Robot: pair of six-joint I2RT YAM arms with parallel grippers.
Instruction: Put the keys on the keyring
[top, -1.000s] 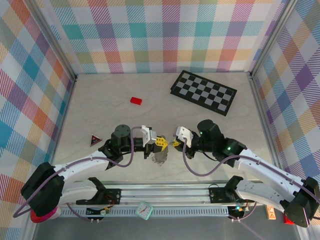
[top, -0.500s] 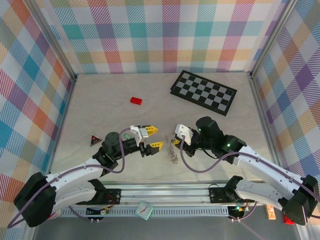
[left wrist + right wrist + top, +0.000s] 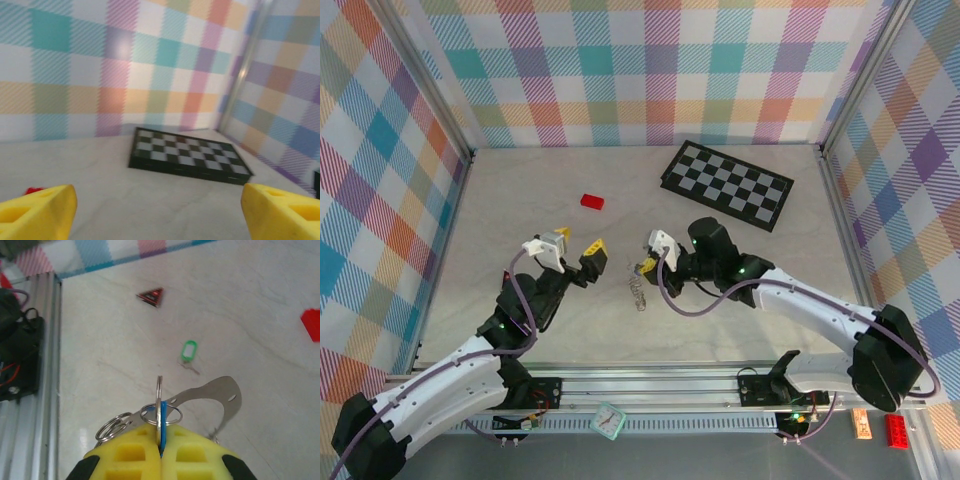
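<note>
Pale marbled table (image 3: 520,190), pastel plaid walls on three sides.

Top view:
- Checkerboard (image 3: 725,187) lies flat at 1 o'clock on the table, tilted to the wall.
- Red block (image 3: 592,201) sits at 11 o'clock from table centre, well apart from the board.
- Left gripper (image 3: 576,241) is raised at 9 o'clock from centre, pointing toward 1 o'clock. Its jaws are spread wide and hold nothing.
- Right gripper (image 3: 647,265) is near centre, pointing toward 9 o'clock, with its yellow tips pressed together.
- Keyring (image 3: 638,291) dangles from those tips toward 6 o'clock as a thin silvery strand, between the two grippers.

Left wrist view:
- Two yellow fingertips (image 3: 35,210) sit at the lower corners with bare table between them, so this gripper is released.
- Checkerboard lies ahead at 12 o'clock.
- A sliver of the red block shows at 9 o'clock, just above the left fingertip.

Right wrist view:
- Right gripper is clenched, its seam closed.
- One metal ring stands edge-on in the seam, with the blue key (image 3: 162,427) as a thin blue strip beside it.
- A small split ring and a curved flat silver band with holes hang off at 1 o'clock; further small rings sit at 9 o'clock.
- Green key (image 3: 188,351) lies flat on the table at 12 o'clock, apart from the keyring.
- A dark red triangle (image 3: 151,296) lies further off at 12 o'clock.
</note>
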